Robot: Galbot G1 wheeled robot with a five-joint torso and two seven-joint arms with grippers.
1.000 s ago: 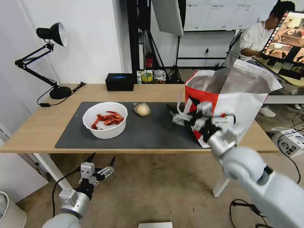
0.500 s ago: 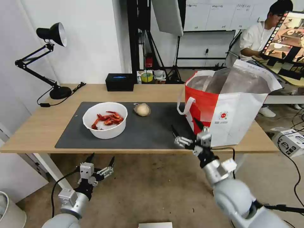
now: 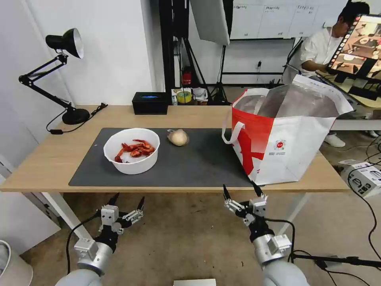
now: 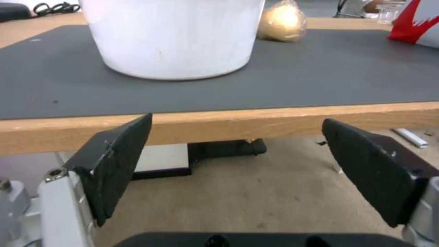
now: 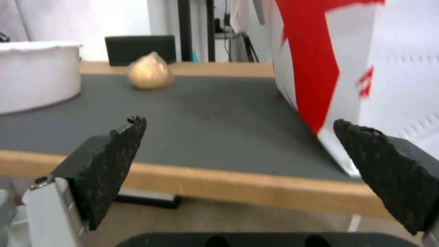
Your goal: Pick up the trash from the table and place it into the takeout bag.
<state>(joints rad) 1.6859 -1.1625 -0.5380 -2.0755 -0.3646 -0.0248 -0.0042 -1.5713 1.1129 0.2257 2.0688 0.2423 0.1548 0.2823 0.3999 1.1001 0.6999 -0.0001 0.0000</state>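
On the dark mat of the table stands a white bowl of red crayfish shells. A beige wrapped lump lies behind and to its right. The takeout bag, white with a red panel and foil lining, stands open at the table's right end. My right gripper is open and empty, just below the table's front edge, near the bag's front corner. My left gripper is open and empty too, below the front edge in front of the bowl. The wrist views show the bowl, the lump and the bag from table height.
A black tissue box sits at the table's back edge. A black desk lamp stands at the back left with its cord on the wood. A light stand and cables are behind the table. A white box lies on the floor at the right.
My right arm has drawn back from in front of the bag and dropped below the table's front edge, its gripper open throughout. The left arm, bowl, lump and bag have stayed put.
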